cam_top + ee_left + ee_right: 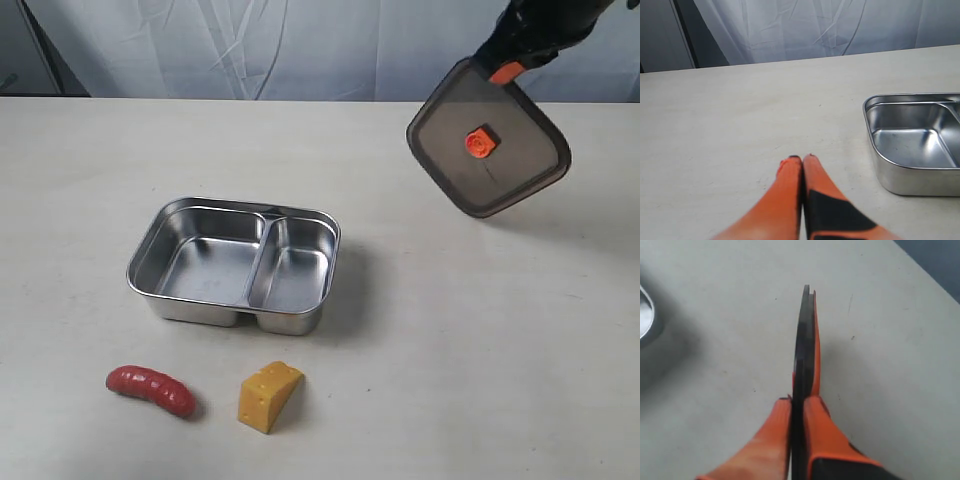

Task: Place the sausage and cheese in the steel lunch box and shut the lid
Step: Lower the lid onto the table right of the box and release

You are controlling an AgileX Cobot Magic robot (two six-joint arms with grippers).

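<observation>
STEEL BOX WAITS EMPTY: The box (200, 312) sits open on the table (480, 350) with both compartments bare. The sausage (150, 390) and the cheese (270, 397) lie outside it on the camera's side of the exterior view, near the box but apart from it and from each other. The sausage lies flat, its long axis running across that view with its right end dipping a little toward the camera. The cheese wedge stands just to its right, roughly in line with the box's divider. High on the right, well apart from all three, the right gripper (505, 70) is clamped on one corner of the lid (520, 160). It holds the lid in the air, tilted, with the orange valve facing the camera; the right wrist view shows the lid edge-on between the pinching fingers. The left gripper (802, 159), jaws pressed together on nothing, hangs over bare table with a corner of the box off to one side of its tips. Neither food item appears in its view, and the exterior view does not show this arm at all. With the right arm occupied by the lid, the left looks the likelier to fetch the food; it would need to open its jaws and close them across the sausage's short axis
</observation>
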